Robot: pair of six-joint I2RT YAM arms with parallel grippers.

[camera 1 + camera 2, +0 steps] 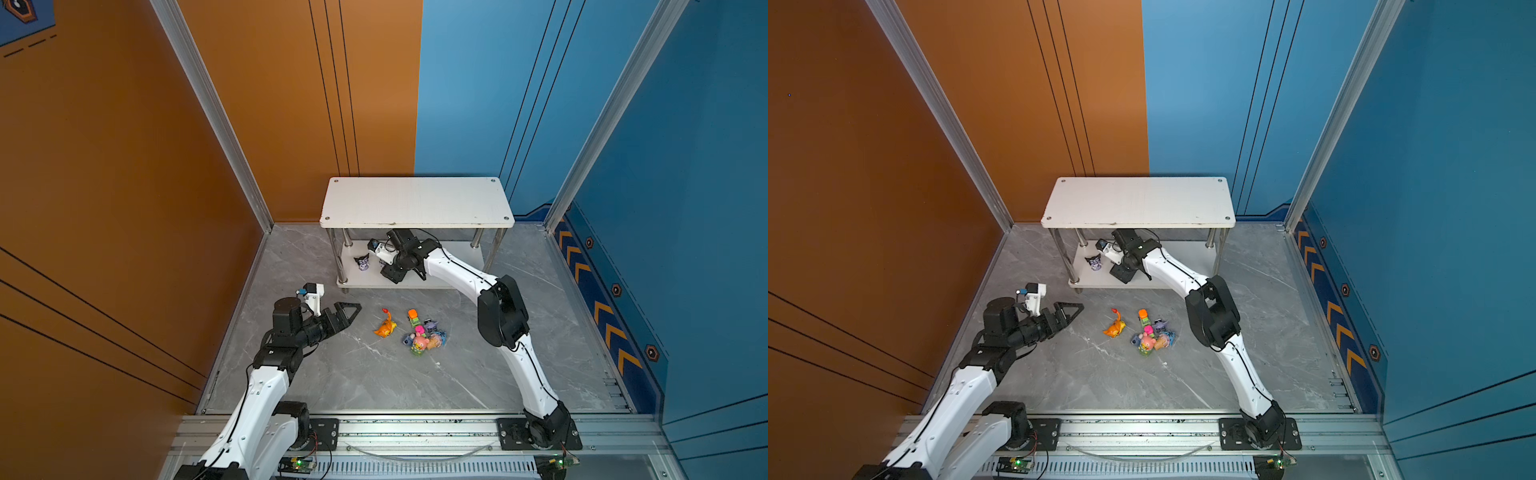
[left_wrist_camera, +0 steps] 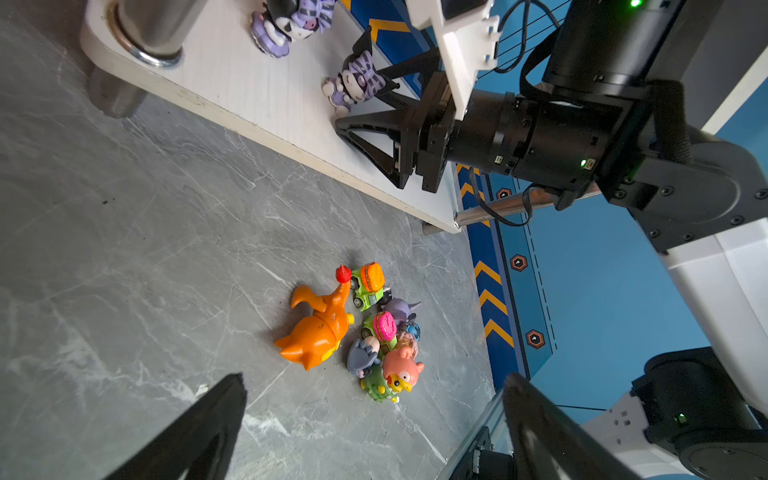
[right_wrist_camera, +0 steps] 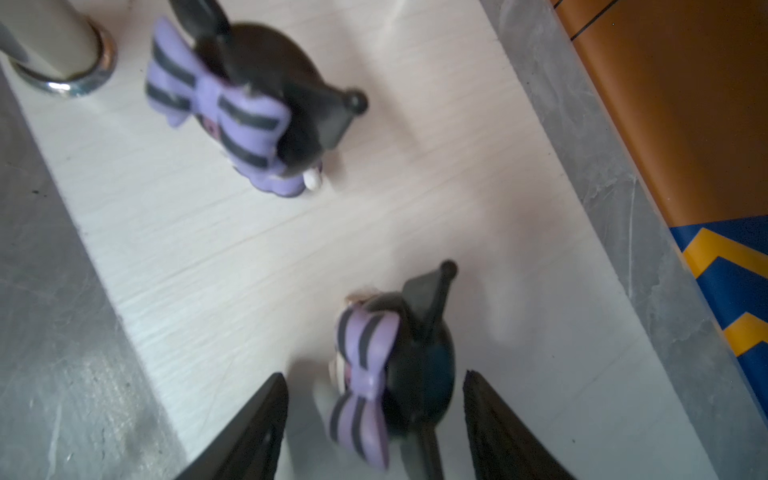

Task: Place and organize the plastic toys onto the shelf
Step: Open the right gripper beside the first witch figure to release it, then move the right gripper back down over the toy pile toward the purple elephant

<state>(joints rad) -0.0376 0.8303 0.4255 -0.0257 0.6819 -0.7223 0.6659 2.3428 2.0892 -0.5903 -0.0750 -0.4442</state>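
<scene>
Shelf [image 1: 415, 199], lower board: two eared heads. Both top views show the first eared head [image 1: 362, 262] plainly. Only the wrist views show the second eared head [image 3: 419, 345], standing between the parted jaws of the right gripper [image 3: 376, 376].

Floor, 6 o'clock of the shelf:
- one orange creature [image 1: 385, 328]
- two green blocks: orange-topped block [image 2: 368, 286], pink-topped block [image 2: 382, 328]
- remaining toys, clustered

Left gripper [image 1: 351, 313], 9 o'clock of these: jaws wide apart.

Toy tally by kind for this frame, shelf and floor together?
Black-purple eared heads: 2, both on the shelf
Green blocks: 2
Orange spiky creature: 1
Pink bear: 1
Grey-blue donkey: 1
Blue figure: 1
Total: 8
</scene>
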